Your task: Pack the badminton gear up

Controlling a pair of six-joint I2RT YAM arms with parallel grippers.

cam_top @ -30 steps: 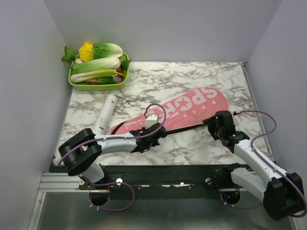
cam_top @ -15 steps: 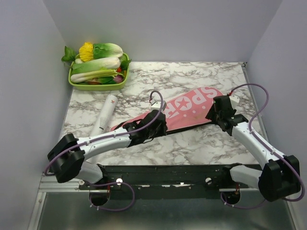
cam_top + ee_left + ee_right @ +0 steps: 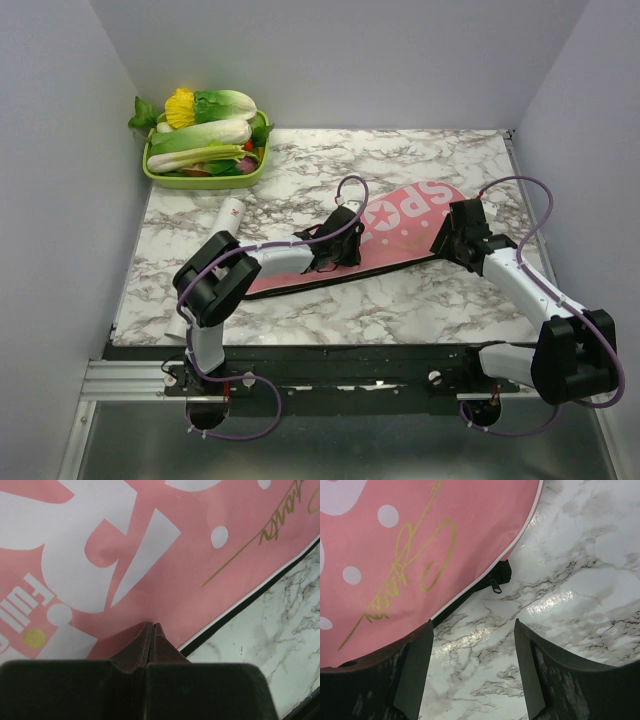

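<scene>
left gripper [image 3: 152, 626]: closed, empty, on cover [image 3: 400, 225]
right gripper [image 3: 472, 623]: open, empty, by zip [image 3: 496, 586]
risk: zip tug skids cover toward right edge

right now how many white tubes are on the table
1. The tube lies left of the pink cover, its near part hidden behind the left arm; no other shows.

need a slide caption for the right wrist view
Right gripper open above the marble table, with the zipper pull on the dark edge of the pink racket cover just ahead.
</scene>
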